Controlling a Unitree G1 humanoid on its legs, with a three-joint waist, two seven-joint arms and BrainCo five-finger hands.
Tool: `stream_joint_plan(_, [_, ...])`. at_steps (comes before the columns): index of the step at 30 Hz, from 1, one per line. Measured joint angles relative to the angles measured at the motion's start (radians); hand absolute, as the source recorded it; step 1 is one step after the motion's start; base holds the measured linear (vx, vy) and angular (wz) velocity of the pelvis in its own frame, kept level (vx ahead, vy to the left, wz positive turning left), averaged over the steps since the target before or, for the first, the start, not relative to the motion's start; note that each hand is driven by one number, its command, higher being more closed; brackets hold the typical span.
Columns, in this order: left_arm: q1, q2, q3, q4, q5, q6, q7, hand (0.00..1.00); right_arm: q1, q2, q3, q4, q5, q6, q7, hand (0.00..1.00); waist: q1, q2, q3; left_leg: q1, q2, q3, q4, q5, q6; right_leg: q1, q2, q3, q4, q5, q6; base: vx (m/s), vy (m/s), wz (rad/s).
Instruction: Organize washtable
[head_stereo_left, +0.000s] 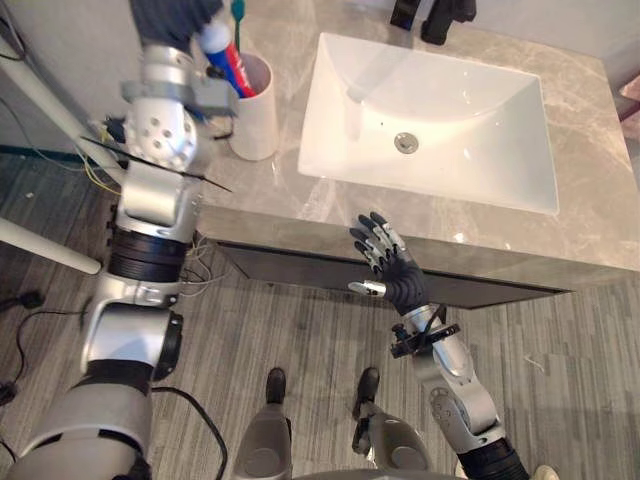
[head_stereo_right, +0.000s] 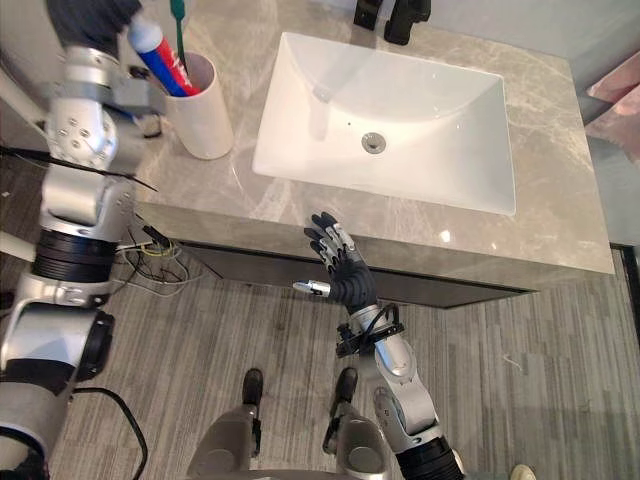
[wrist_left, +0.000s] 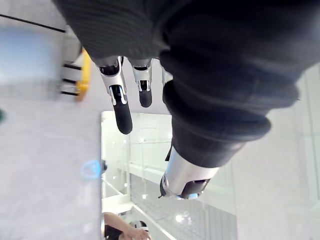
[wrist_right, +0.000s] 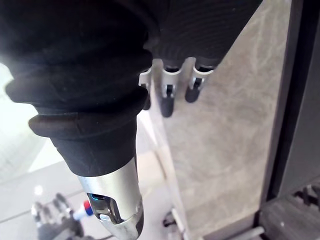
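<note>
Across the grey marble table (head_stereo_left: 590, 150) very little is lying loose, so the tidying is looking close to finished, as far as I can judge. The white sink (head_stereo_left: 450, 110) is sitting empty and clean, with a black faucet (head_stereo_left: 432, 18) standing behind it.

The left hand (head_stereo_left: 170, 15) is hovering off the sink's left side, just above the cup. Its fingers are showing straight in its wrist view and are gripping nothing. The right hand (head_stereo_left: 398, 275) is hanging in front of the sink, just off the table's front edge. Its fingers are spread wide and are touching nothing.

Just beside the sink's left rim, a white cup (head_stereo_left: 255, 125) is standing upright on the table. Inside it a toothpaste tube (head_stereo_left: 228, 62) is leaning away from the sink. The tube is showing red and blue bands and a white end, which is pointing up at the hand above. A green toothbrush (head_stereo_right: 178, 12) is standing in the cup next to it, nearer the sink.

What is left, I am guessing, is only drawing the arm back.
</note>
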Motion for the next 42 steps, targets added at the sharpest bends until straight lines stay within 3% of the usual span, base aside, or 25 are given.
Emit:
stream_joint_plan(9, [-0.055,0.105,0.016,0.012,-0.018,-0.023,0.008,0.00,0.050,0.000,0.001,0.032,0.004,0.011,0.038,0.00,0.000,0.014,-0.078,0.037,-0.001,-0.017,-0.063,0.032,-0.001,0.031,0.002,-0.025,-0.024,0.000,0.000,0.00,-0.003,0.06])
stream_joint_plan(10, [-0.054,0.109,0.023,0.012,-0.018,-0.026,0.007,1.00,0.054,0.000,0.002,0.036,0.004,0.013,0.039,0.00,0.001,0.013,-0.086,0.038,-0.001,-0.024,-0.071,0.038,-0.002,0.032,0.003,-0.030,-0.025,0.000,0.000,0.01,-0.006,0.16])
stream_joint_plan(14, [0.132,0.075,0.149,-0.131,-0.062,-0.048,0.005,1.00,0.053,0.005,0.000,0.043,0.003,0.023,0.038,0.00,0.000,0.020,-0.106,0.050,-0.002,-0.026,-0.074,0.039,-0.002,0.045,0.002,-0.031,-0.029,0.000,0.000,0.00,-0.001,0.02])
stream_joint_plan(17, [0.469,-0.080,0.217,-0.343,-0.102,-0.057,-0.034,1.00,0.063,0.016,0.000,0.070,0.001,0.025,0.037,0.00,0.005,0.024,-0.138,0.061,-0.002,-0.031,-0.090,0.041,-0.001,0.058,0.003,-0.038,-0.041,-0.001,0.001,0.01,-0.001,0.05])
stream_joint_plan(18, [0.616,-0.171,0.217,-0.409,-0.113,-0.055,-0.061,1.00,0.078,0.022,0.000,0.071,-0.005,0.026,0.037,0.00,0.005,0.025,-0.144,0.067,-0.003,-0.033,-0.095,0.042,-0.001,0.064,0.003,-0.043,-0.047,-0.001,0.001,0.02,-0.003,0.05])
stream_joint_plan(19, [0.750,-0.263,0.195,-0.451,-0.121,-0.042,-0.087,1.00,0.092,0.033,-0.001,0.078,-0.007,0.029,0.037,0.00,0.007,0.024,-0.145,0.073,-0.002,-0.033,-0.099,0.042,-0.001,0.070,0.003,-0.046,-0.048,-0.002,0.001,0.01,-0.004,0.06])
stream_joint_plan(22, [0.943,-0.383,0.059,-0.461,-0.135,0.007,-0.147,1.00,0.100,0.049,-0.001,0.111,-0.013,0.039,0.038,0.00,0.016,0.024,-0.146,0.073,-0.002,-0.032,-0.101,0.042,-0.001,0.070,0.003,-0.049,-0.047,-0.002,0.000,0.00,0.000,0.02])
stream_joint_plan(24, [0.976,-0.405,-0.020,-0.457,-0.134,0.033,-0.192,1.00,0.102,0.050,0.000,0.121,-0.013,0.052,0.038,0.00,0.023,0.025,-0.147,0.075,-0.002,-0.030,-0.104,0.043,-0.002,0.070,0.003,-0.048,-0.046,-0.003,0.000,0.00,0.000,0.00])
stream_joint_plan(28, [0.990,-0.424,-0.054,-0.407,-0.135,0.050,-0.254,1.00,0.103,0.046,0.000,0.122,-0.013,0.063,0.039,0.00,0.022,0.034,-0.153,0.081,-0.001,-0.029,-0.109,0.044,-0.003,0.070,0.003,-0.043,-0.045,-0.003,-0.001,-0.01,0.002,-0.05])
stream_joint_plan(31, [0.990,-0.426,-0.055,-0.336,-0.134,0.073,-0.261,1.00,0.105,0.034,0.001,0.122,-0.013,0.063,0.037,0.00,0.023,0.042,-0.163,0.082,-0.001,-0.028,-0.115,0.045,-0.004,0.067,0.004,-0.043,-0.045,-0.002,0.001,0.00,0.000,0.00])
stream_joint_plan(37, [0.984,-0.419,-0.074,-0.261,-0.131,0.085,-0.269,1.00,0.111,0.033,0.001,0.122,-0.010,0.063,0.034,0.00,0.023,0.031,-0.170,0.082,0.000,-0.015,-0.116,0.045,-0.004,0.061,0.004,-0.028,-0.046,-0.001,0.003,0.02,0.001,-0.05])
stream_joint_plan(42, [0.951,-0.403,-0.074,-0.210,-0.105,0.091,-0.251,1.00,0.112,0.030,-0.002,0.121,-0.010,0.063,0.029,0.00,0.005,0.019,-0.169,0.082,0.000,-0.007,-0.116,0.044,-0.004,0.060,0.004,-0.025,-0.045,0.001,0.005,0.00,0.001,-0.02])
